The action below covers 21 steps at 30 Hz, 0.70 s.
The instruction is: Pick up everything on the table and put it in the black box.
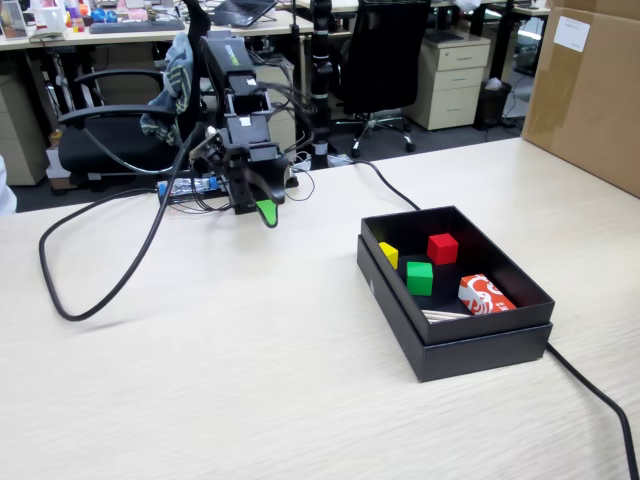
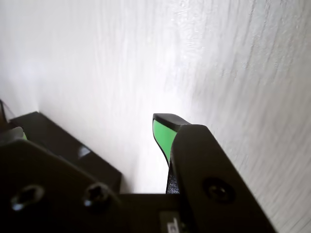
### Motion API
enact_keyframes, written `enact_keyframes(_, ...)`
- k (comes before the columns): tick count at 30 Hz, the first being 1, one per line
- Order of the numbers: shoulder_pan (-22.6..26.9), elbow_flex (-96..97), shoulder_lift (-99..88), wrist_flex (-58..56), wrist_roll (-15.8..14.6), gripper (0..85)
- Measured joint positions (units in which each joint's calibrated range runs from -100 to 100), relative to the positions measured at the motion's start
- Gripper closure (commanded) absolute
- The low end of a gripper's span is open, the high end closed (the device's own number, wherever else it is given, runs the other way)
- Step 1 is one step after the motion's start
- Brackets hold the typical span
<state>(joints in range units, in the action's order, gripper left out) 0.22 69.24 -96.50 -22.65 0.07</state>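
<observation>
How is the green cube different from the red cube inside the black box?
The green cube is green; the red cube is red. In the fixed view, the green cube lies nearer the camera and near the box's middle, while the red cube sits farther back. Both look equal in size and rest on the floor of the black box.

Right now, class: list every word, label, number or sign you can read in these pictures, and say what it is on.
None can be read.
Red and white packet in the black box: white markings, not legible.
White label on the brown carton: too small and blurred.
Green patch on the arm: no readable text.
Wrist view: no text.
</observation>
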Motion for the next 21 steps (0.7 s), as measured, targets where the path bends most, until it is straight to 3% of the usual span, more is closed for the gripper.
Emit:
enact_keyframes(5, -0.1, 18.8, -0.5, 20.3, 2.5, 37.0)
enact_keyframes(8, 0.1, 23.1, -0.6, 26.5, 3.3, 37.0)
enact_keyframes(21, 0.3, 27.5, -1.0, 30.2, 3.6, 37.0)
